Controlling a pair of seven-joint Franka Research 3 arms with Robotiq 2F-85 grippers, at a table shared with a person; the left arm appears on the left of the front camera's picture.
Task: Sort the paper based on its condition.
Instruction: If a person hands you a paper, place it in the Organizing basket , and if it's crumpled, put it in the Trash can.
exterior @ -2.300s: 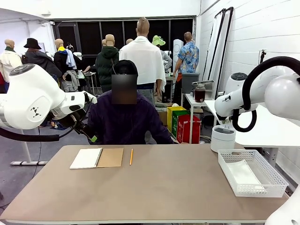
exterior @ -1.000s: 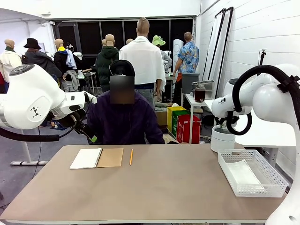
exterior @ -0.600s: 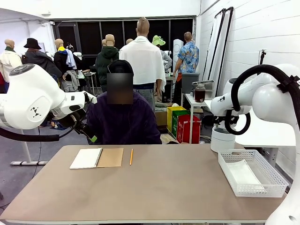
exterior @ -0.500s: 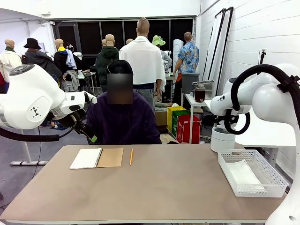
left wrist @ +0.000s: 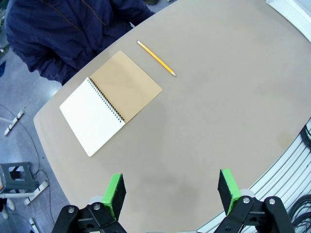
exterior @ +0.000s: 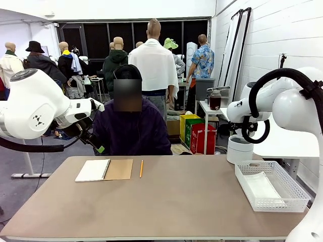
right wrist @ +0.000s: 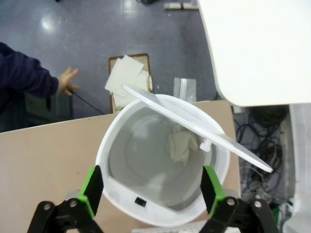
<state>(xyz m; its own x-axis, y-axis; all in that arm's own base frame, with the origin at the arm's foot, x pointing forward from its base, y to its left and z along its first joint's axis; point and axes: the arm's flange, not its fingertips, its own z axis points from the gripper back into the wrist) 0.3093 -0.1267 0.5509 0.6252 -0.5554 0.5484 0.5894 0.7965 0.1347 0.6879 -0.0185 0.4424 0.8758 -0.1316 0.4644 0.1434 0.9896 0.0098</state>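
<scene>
The right gripper point(right wrist: 151, 196) hung with its green-padded jaws spread wide and empty above a round white plastic bin point(right wrist: 114, 145) at the table's far right corner. A crumpled wad of white paper point(right wrist: 181, 145) lay inside the bin, under its tilted swing lid point(right wrist: 194, 128). A flat white sheet point(exterior: 262, 186) lay in the white mesh basket point(exterior: 298, 196) at the table's right edge. The left gripper point(left wrist: 172, 191) hung spread and empty above the table's near edge, facing an open spiral notebook with a brown card cover point(left wrist: 109, 99) and a yellow pencil point(left wrist: 156, 58) toward the far left. The person's hand point(right wrist: 67, 80) hung beyond the far edge.
</scene>
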